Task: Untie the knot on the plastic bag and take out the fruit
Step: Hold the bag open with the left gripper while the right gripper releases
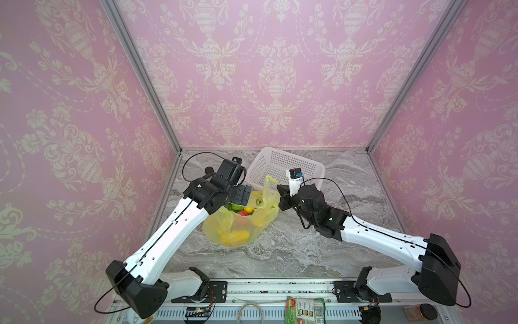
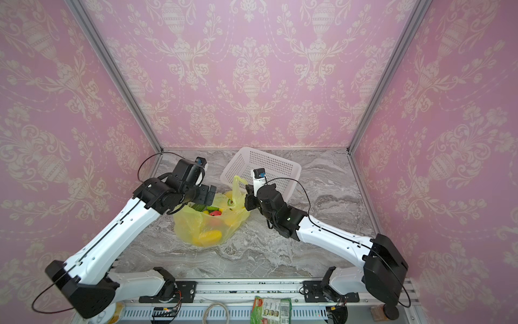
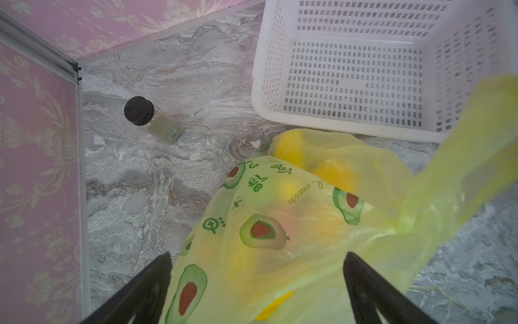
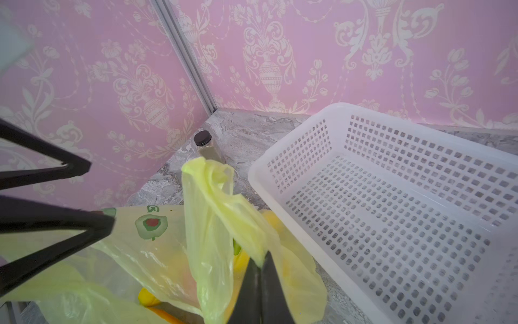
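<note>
The plastic bag [image 1: 224, 227] is found on the tabletop [image 1: 294, 252] just near of the basket [image 1: 283, 165], its handle loop [image 4: 207, 196] clamped in the right hand [image 4: 263, 262] and the left hand [image 3: 256, 256] standing wide apart above it; if the loop is hauled sharply, fruit [image 1: 238, 236] may be spilled.

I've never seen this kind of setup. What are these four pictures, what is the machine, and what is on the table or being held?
Two robot arms stand at a marble table, each ending in a two-fingered pincer. Two pictures look down from overhead, nearly alike; the other two come from cameras on the arms' wrists. On the table are a yellow-green plastic bag with toy fruit inside, a white basket, and a dark-capped bottle. The right pincer is shut on one bag handle, holding it up. The left pincer is open over the bag, gripping nothing.
</note>
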Robot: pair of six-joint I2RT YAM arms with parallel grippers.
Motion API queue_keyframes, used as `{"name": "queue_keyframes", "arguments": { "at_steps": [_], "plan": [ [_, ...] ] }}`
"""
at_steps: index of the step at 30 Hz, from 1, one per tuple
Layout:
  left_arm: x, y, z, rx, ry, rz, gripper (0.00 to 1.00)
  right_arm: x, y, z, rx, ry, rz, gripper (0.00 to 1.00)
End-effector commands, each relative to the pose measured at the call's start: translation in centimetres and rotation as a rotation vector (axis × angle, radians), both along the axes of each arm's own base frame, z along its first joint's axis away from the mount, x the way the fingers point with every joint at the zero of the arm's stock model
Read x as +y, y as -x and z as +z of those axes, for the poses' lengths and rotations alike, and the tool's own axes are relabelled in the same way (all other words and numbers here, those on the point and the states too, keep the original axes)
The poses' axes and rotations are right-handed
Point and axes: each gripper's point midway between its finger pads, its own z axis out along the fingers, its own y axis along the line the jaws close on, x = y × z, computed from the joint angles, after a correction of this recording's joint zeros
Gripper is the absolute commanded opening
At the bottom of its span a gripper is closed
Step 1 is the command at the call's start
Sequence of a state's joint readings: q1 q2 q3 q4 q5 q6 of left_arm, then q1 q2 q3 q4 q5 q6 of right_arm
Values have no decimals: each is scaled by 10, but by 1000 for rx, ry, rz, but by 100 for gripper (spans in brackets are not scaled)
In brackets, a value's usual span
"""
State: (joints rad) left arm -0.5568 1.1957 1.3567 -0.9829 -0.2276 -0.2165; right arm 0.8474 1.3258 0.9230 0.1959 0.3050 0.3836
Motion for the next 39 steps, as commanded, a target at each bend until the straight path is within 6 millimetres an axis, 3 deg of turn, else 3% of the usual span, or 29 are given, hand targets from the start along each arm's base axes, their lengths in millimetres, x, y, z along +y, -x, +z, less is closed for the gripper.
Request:
{"name": "queue_keyframes", "arguments": {
  "at_steps": [1, 10, 23, 32, 39],
  "plan": [
    [-10, 12, -23, 53, 30, -24, 98, -19, -8, 3, 22, -54, -73, 0],
    [-4, 15, -44, 101, -173, -11, 99, -30, -9, 25, 15, -92, -90, 0],
    [32, 3, -41, 70, -391, 135, 99, -34, -4, 24, 13, -102, -83, 0],
    [29, -2, -57, 122, -443, 135, 99, -38, -2, 26, 9, -116, -86, 0],
    [-2, -5, -75, 183, -329, 42, 99, -34, -2, 24, 18, -120, -68, 0]
  ]
}}
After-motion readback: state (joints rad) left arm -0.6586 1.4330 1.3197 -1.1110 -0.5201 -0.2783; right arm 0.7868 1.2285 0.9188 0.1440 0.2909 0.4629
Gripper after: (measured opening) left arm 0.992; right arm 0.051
